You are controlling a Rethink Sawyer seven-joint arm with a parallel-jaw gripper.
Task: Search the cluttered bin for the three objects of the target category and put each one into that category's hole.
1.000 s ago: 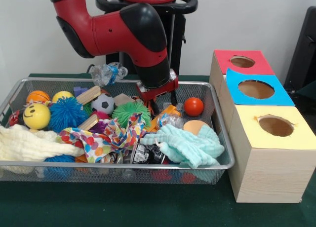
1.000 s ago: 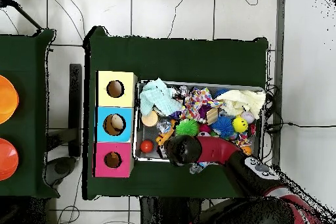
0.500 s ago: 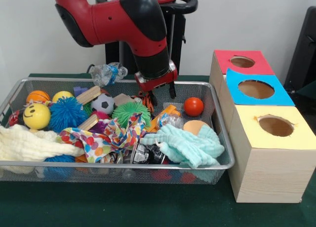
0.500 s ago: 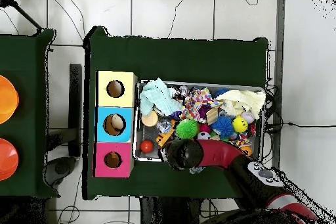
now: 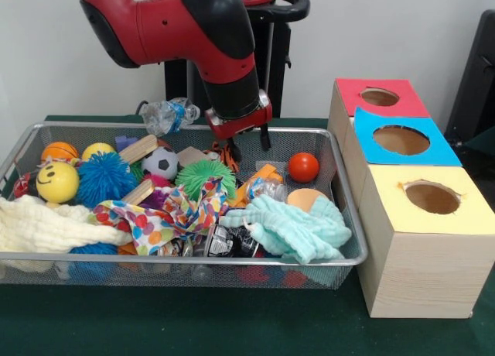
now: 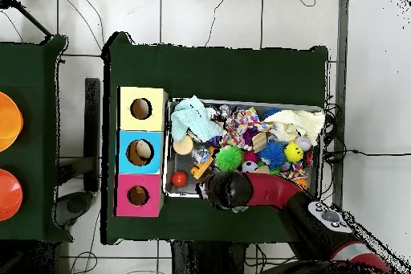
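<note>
- A wire-mesh bin (image 5: 344, 217) is filled with spiky rubber balls, soft cloths and wooden blocks.
- An orange spiky toy (image 5: 227, 152) lies in the clutter, below the open gripper.

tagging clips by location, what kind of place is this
Probably a robotics lab: a robot arm works over a wire bin of toys on a green-covered table, beside a box with holes, and cables cross the tiled floor.
</note>
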